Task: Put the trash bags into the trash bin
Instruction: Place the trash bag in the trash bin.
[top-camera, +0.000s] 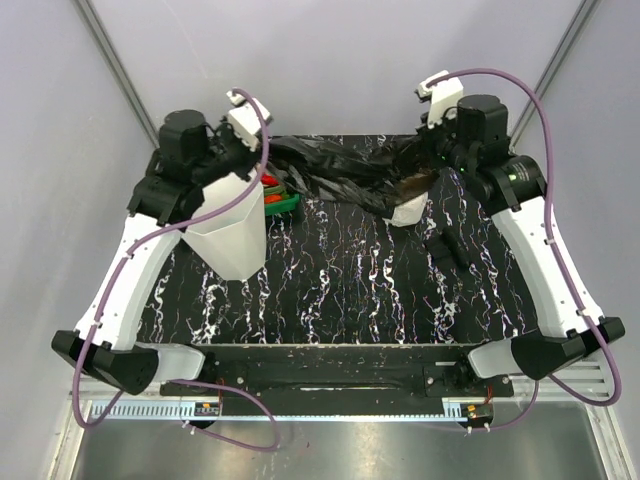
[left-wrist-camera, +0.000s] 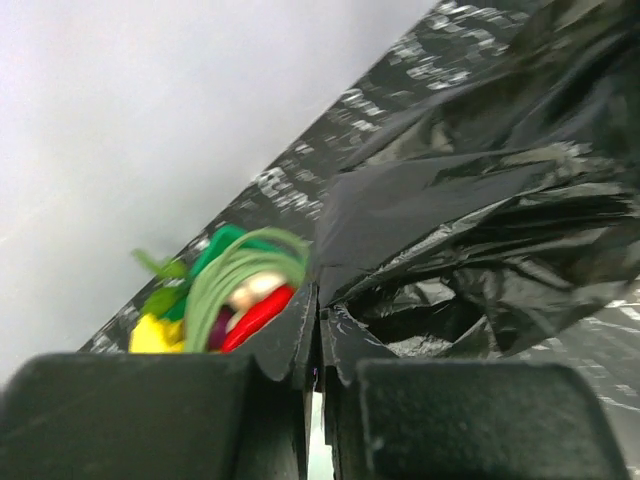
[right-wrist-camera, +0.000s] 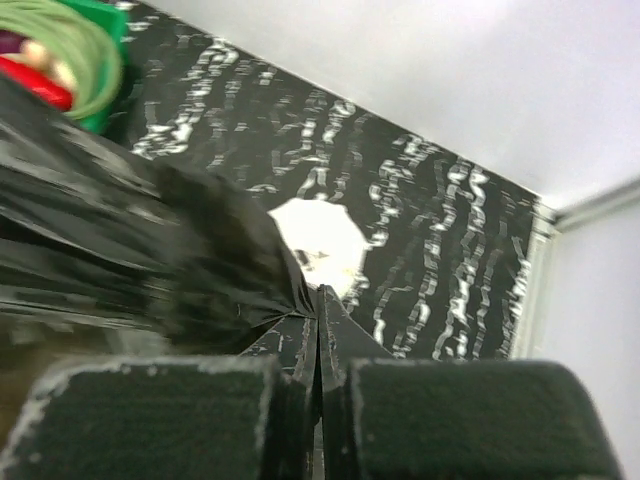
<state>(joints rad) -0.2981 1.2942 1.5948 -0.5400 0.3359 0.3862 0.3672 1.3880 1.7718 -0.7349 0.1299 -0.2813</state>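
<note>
Black trash bag stretches between claws above table.

Left tool (left-wrist-camera: 318, 305), right tool (right-wrist-camera: 318, 300): both pinched.

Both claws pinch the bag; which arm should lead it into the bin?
Left, probably: the left claw grips the trash bag close by the trash bin; the right claw holds the far end.

no text or labels can be read.
</note>
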